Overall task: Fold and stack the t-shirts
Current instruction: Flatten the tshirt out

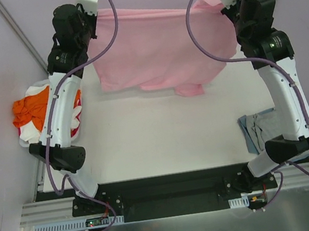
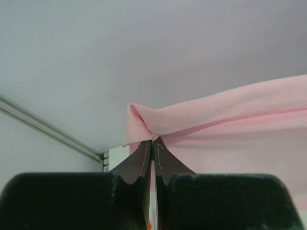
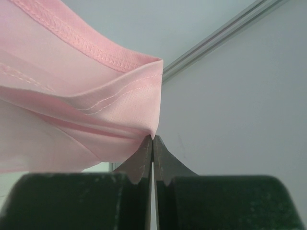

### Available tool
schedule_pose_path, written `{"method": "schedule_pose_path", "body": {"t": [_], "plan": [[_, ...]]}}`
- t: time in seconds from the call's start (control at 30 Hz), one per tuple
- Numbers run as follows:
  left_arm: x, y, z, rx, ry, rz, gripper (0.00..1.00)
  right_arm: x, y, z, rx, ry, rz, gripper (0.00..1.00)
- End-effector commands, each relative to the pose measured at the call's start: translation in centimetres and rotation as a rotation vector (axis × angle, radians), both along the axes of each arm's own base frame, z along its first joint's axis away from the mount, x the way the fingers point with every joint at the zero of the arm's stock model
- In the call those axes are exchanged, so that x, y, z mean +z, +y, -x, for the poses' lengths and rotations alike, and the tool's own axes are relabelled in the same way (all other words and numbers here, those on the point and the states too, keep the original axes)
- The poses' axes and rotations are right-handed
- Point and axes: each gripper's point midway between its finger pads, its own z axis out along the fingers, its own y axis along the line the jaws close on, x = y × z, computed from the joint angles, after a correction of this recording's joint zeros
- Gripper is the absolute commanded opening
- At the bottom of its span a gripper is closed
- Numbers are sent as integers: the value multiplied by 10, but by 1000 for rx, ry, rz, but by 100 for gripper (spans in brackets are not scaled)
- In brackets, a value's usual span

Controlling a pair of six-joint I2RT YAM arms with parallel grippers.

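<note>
Pinching a corner apiece, your left gripper (image 2: pixel 152 140) and right gripper (image 3: pixel 152 138) both have their fingers pressed tight together on the light pink t-shirt (image 1: pixel 155 50), the left on a bunched fold and the right on a stitched hem. You hold them well apart, most likely so that the edge between them pulls straight and the cloth hangs open below, ready to lay flat on the table (image 1: pixel 159 144). Back from the left gripper, outside its arm, an orange t-shirt (image 1: pixel 25 110) lies heaped with a white t-shirt (image 1: pixel 31 90). Grey and blue t-shirts lie folded in a stack near the right arm's base.
</note>
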Motion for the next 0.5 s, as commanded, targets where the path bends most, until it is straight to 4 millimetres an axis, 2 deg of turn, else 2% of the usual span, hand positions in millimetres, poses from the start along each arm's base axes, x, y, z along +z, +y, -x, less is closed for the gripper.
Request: {"method": "schedule_pose_path", "body": {"t": [0.0,0.03,0.07,0.13,0.17,0.2,0.23,0.3,0.37,0.4,0.43,0.47], "plan": [[46,36,55,63,-113,-9,0,61,-28,80,-81,-143,11,1],[45,34,63,52,-111,-14,0,54,-25,86,-66,-126,29,1],[45,36,78,46,-111,-18,0,61,-30,104,-63,-155,18,1],[50,36,96,36,-126,-18,0,62,-34,119,-48,-170,17,1],[57,40,115,32,-148,-6,0,71,-41,140,-42,-209,5,1],[61,41,124,24,-159,5,0,74,-44,149,-37,-228,0,1],[73,46,145,16,-196,24,0,72,-43,154,-17,-231,-6,1],[71,47,160,3,-199,44,0,80,-51,182,-5,-286,-38,1],[69,50,182,-22,-212,65,0,73,-51,192,17,-282,-67,1],[67,51,188,-32,-214,76,0,72,-55,204,20,-295,-81,1],[71,55,204,-38,-238,81,0,65,-54,207,33,-277,-86,1],[57,53,203,-50,-210,69,0,58,-53,208,38,-264,-106,1]]}}
